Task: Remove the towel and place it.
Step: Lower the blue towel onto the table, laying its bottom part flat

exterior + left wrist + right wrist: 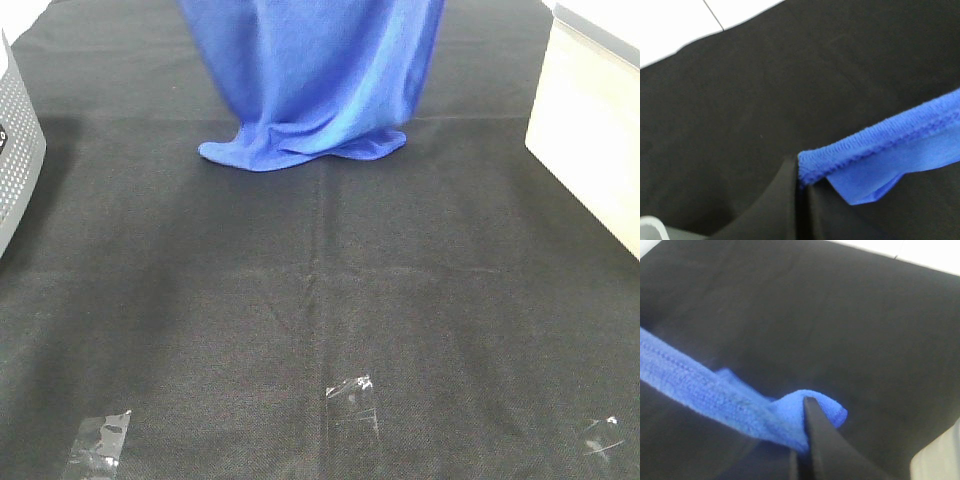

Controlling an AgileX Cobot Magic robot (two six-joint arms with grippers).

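Towel [315, 80] is mostly lifted off the black cloth [320, 300]. It hangs as a draped blue sheet from above the top of the high view, over the far middle of the black cloth. Only its lower end touches down, bunched in a small folded heap on the black cloth. Neither arm shows in the high view.

Left gripper [799, 175]: jaws together, clamped on the towel's stitched edge right at a corner. The edge runs taut away from the fingers, and a small flap folds under beside them. This corner is above the black cloth, not touching it. White floor [685, 30] shows past the black cloth's border.

Right gripper [804, 440]: jaws also closed on the towel, pinching a rolled fold of the edge that curls around one fingertip. A band of stitched edge stretches away from it, above the black cloth and clear of it.

Rest of scene, all relative to the black cloth:
- Grey perforated bin [15, 150] at its left border, well apart from the towel.
- Beige box [590, 150] at its right border, well apart from the towel.
- Clear tape scraps [352, 395] stuck on its near part: one left, one middle, one right.
- A faint crease crosses the black cloth about midway, nearer than the towel's bunched end.
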